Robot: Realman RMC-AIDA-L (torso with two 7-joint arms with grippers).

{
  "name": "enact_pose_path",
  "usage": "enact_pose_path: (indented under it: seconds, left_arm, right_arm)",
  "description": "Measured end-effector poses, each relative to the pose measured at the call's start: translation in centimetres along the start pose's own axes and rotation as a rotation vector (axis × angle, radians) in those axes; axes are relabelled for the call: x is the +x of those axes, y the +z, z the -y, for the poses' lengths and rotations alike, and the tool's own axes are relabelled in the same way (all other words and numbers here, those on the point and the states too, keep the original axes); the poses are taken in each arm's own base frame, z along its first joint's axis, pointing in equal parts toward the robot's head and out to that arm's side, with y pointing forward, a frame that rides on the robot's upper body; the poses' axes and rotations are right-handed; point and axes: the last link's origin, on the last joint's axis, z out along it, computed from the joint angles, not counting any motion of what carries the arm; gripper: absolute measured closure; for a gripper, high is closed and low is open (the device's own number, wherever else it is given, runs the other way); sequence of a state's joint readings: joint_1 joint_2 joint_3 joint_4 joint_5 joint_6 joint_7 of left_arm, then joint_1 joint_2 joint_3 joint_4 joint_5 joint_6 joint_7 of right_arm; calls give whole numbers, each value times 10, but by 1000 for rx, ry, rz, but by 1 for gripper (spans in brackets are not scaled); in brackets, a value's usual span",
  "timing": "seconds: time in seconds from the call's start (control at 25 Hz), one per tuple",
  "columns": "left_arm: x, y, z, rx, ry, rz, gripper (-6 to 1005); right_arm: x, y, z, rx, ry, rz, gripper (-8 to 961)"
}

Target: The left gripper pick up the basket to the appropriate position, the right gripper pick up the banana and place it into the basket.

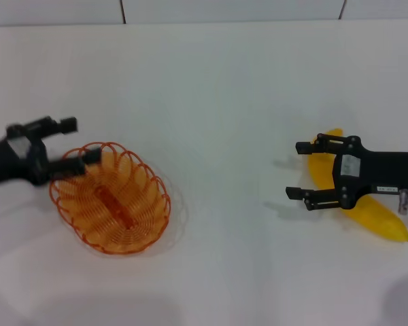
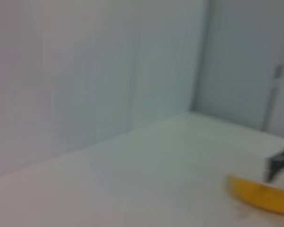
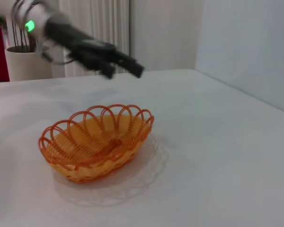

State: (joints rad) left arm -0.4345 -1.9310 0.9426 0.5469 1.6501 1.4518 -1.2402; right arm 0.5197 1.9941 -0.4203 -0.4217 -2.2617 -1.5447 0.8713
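The orange wire basket (image 1: pixel 112 198) stands on the white table at the left; it also shows in the right wrist view (image 3: pixel 97 142). My left gripper (image 1: pixel 78 142) is open at the basket's far left rim, with one finger over the rim and the other outside it. In the right wrist view the left gripper (image 3: pixel 116 61) hovers just behind and above the basket, blurred. The yellow banana (image 1: pixel 375 217) lies at the right, also visible in the left wrist view (image 2: pixel 260 196). My right gripper (image 1: pixel 298 170) is open over the banana's middle, fingertips reaching past it toward the basket.
The white table (image 1: pixel 217 95) spreads between the basket and the banana. A wall (image 1: pixel 224 10) runs along the table's far edge. A white pot with a plant (image 3: pixel 23 59) stands beyond the table in the right wrist view.
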Motion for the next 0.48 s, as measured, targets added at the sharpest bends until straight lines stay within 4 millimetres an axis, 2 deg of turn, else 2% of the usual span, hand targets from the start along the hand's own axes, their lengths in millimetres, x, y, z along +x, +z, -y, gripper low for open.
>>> enact_pose_path:
  seconds: [0.12, 0.24, 0.36, 0.48]
  left_arm:
    - [28, 0, 27, 42, -68, 139, 136]
    - [48, 5, 44, 62, -36, 311, 136]
    - [63, 13, 51, 58, 85, 463, 137]
    - [73, 24, 48, 59, 238, 533, 138]
  right_arm:
    - [-3, 2, 2, -4, -7, 3, 72]
    - [-5, 4, 3, -6, -13, 6, 72]
    - [-7, 6, 4, -12, -18, 9, 72]
    - [-10, 8, 5, -22, -22, 13, 72]
